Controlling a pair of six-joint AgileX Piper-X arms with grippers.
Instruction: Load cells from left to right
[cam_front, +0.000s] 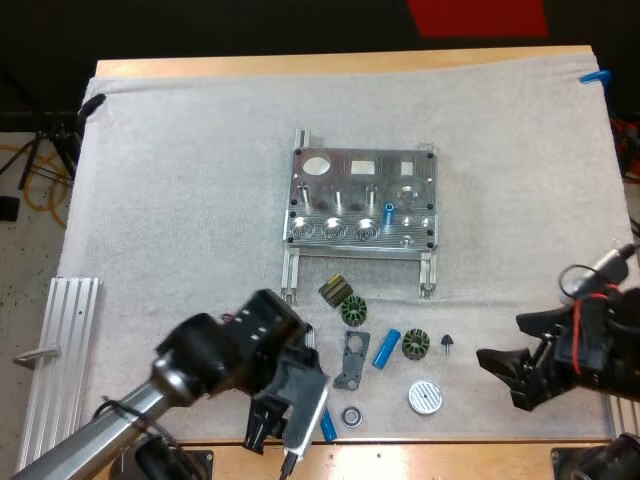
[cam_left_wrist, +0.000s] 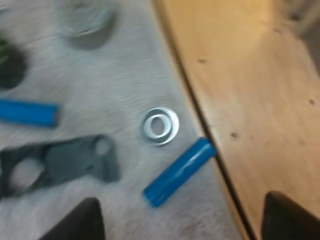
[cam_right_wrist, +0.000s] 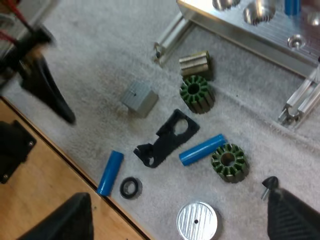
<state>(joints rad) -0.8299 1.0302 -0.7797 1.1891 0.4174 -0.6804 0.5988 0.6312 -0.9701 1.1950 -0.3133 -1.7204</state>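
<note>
**A:** Left pincer (cam_left_wrist: 185, 220), quick?

**B:** It's gaping wide and gripping nothing, hovering at the mat's (cam_left_wrist: 115, 75) edge. The blue cell (cam_left_wrist: 179, 171) is lying just ahead of it, slanted, with one end touching the mat's border by the bare desk (cam_left_wrist: 260, 100).

**A:** Anything crowding it?

**B:** A washer (cam_left_wrist: 160, 125) is sitting just beyond that cell. A black bracket (cam_left_wrist: 55, 162) is lying off to one side, and a second blue cell (cam_left_wrist: 27, 112) is resting past the bracket.

**A:** Right pincer (cam_front: 508, 378)?

**B:** It's also standing open and empty, waiting well apart from the parts.

**A:** Which step?

**B:** I'm reading it as lining up a pick on the near cell. The metal block (cam_front: 360, 200) is sitting far ahead of the left pincer. One loaded cell (cam_front: 389, 212) is standing upright in it.

**A:** Next move?

**B:** Probably it's going down, straddling the cell across its width and closing. The slant is likely calling for a wrist turn, and the washer is sitting close.
</note>
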